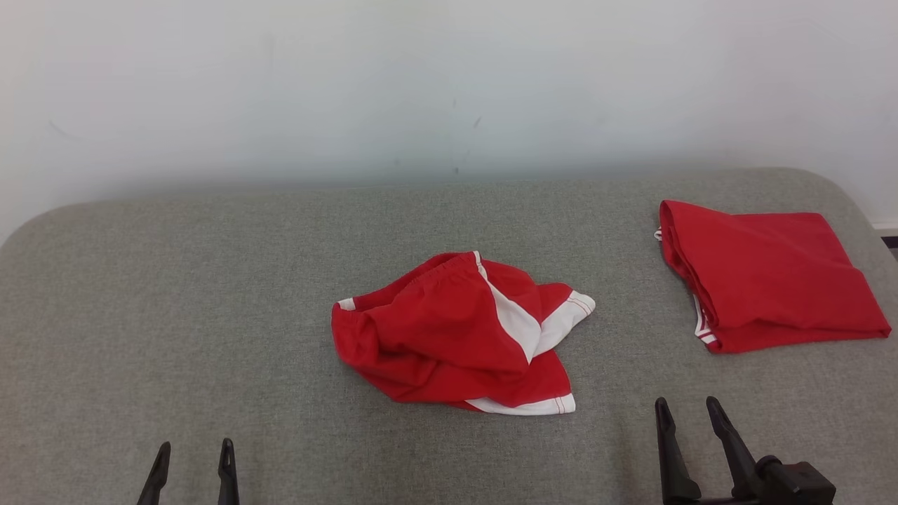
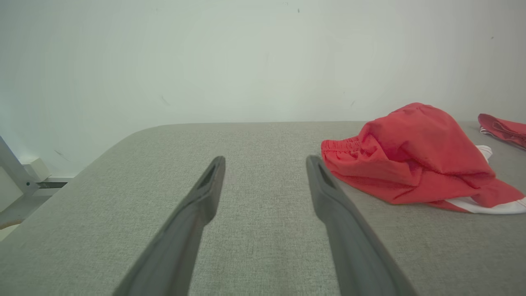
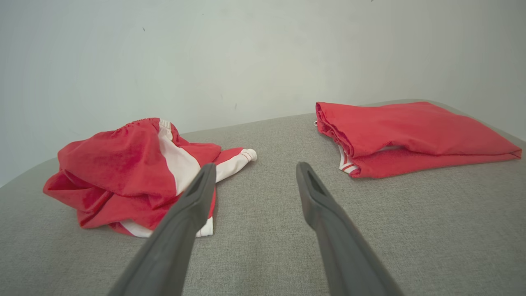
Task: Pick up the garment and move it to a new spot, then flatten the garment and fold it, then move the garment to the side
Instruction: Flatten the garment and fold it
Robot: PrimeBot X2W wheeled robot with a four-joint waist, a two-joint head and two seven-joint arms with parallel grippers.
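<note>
Crumpled red shorts with white trim lie heaped at the middle of a grey cloth-covered table, touching neither gripper. Open grey surface runs wide from the heap toward 9 o'clock, out to the table's rounded corner at 10 o'clock, and a bare strip lies toward 6 o'clock between the heap and the robot. At 2 o'clock from the shorts, well apart, a folded red cloth lies flat near the rounded corner on that side, its outer end close to the table's edge; a bare gap separates the two. The left gripper is at 7 o'clock from the heap and the right gripper at 5 o'clock, each with its fingers spread wide, holding nothing and pointing toward 12 o'clock. The table's far edge meets a plain pale wall bearing a few faint scuffs. In the left wrist view, a pale metal strut stands beyond the table's left edge
</note>
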